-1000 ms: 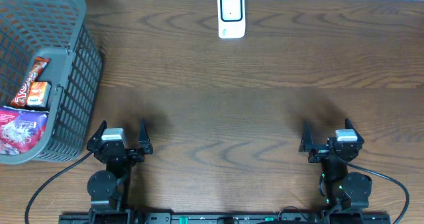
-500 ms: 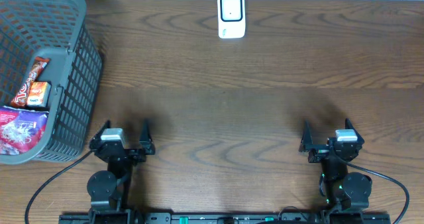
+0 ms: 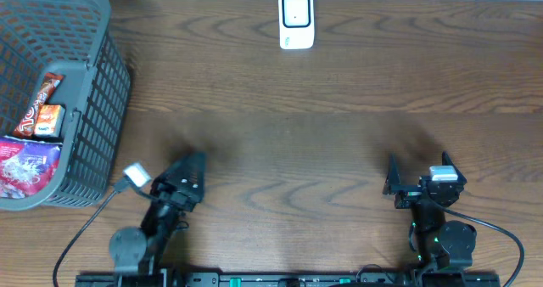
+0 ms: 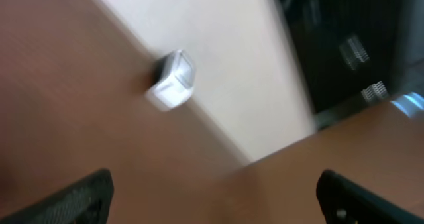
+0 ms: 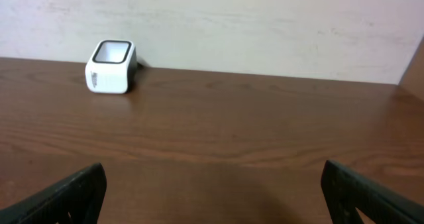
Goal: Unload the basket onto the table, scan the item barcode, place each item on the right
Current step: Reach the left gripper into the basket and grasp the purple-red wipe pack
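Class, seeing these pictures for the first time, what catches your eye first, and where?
A grey basket holding bright snack packets fills the far left corner. A small white scanner stands alone at the middle of the far edge. Near the front, the left hand is rolled sideways while the right hand sits level.

Black arms (image 3: pixel 441 227), seemingly silver wrist cameras (image 3: pixel 443 175)

Left hand (image 3: pixel 188 178) tilted sideways, jaws wide apart, empty, right hand (image 3: pixel 418 175) level, jaws wide apart, empty
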`<state>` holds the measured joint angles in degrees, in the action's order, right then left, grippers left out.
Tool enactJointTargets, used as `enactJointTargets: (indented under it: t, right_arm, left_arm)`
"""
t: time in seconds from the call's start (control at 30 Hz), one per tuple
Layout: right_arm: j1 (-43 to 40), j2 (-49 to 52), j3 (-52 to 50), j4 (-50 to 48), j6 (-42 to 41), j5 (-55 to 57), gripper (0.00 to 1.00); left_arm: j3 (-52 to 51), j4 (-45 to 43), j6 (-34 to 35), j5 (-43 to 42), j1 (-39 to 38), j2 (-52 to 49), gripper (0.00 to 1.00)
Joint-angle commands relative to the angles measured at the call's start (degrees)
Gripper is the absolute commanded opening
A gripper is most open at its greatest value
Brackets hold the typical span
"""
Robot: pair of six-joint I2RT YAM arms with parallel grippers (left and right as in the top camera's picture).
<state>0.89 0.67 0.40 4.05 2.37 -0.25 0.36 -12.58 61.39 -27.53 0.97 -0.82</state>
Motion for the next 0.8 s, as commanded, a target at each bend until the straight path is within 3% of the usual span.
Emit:
enactJointTargets:
  t: [0.0, 0.07, 0.17, 0.37, 0.43, 0.63, 0.77]
  right_arm:
    - [-0.42, -0.28, -0.09, 0.24, 0.9, -0.07, 0.99]
    - [-0.42, -0.28, -0.09, 0.24, 0.9, -0.07, 0.99]
    - [-0.42, -0.28, -0.09, 0.24, 0.9, -0.07, 0.99]
    - [-0.42, -0.28, -0.09, 0.24, 0.9, -0.07, 0.99]
    - [-0.42, -0.28, -0.09, 0.24, 0.9, -0.09, 0.99]
    - [-0.44, -0.28, -0.09, 0.26, 0.9, -0.07, 0.99]
    - [-0.44, -0.28, -0.09, 0.24, 0.9, -0.07, 0.99]
  left_arm:
    - [0.37, -14.25, 15.06, 0.92, 0.2, 0.59, 0.98]
    - [2.36, -22.49, 15.04, 5.38, 0.22, 0.57, 0.98]
    - [9.35, -22.67, 13.18, 9.33, 0.26, -0.76, 0.98]
    - [30.14, -12.46, -12.72, 10.14, 0.24, -12.48, 0.98]
    - [40.13, -2.01, -20.81, 17.57, 0.24, -19.71, 0.98]
    - [65.16, 19.78, -33.2, 38.84, 0.26, -43.28, 0.98]
    - [80.98, 29.64, -38.53, 62.23, 0.98, -60.78, 0.98]
